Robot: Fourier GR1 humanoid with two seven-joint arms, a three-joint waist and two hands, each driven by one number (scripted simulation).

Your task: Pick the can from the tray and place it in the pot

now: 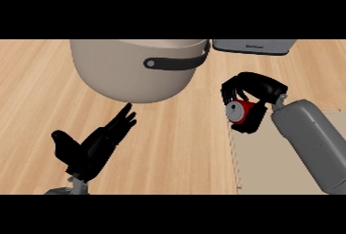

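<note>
The right hand (pixel 251 98) is seen curled around a small red can (pixel 239 111), whose silver end faces the viewer. The can is held above the left edge of a beige tray (pixel 283 169), lifted clear of it, with the grey forearm running down to the lower right. To the upper left, well apart from the can, a large pale pot (pixel 128 73) with a dark handle is seen on the wooden bench (pixel 182 151). A grey appliance (pixel 253 46) is partly visible at the top. The left hand (pixel 91 146) is rested open at lower left, fingers up. The can could be knocked against the pot's wall or handle if it is carried across too low, and it could slip if tilted.
</note>
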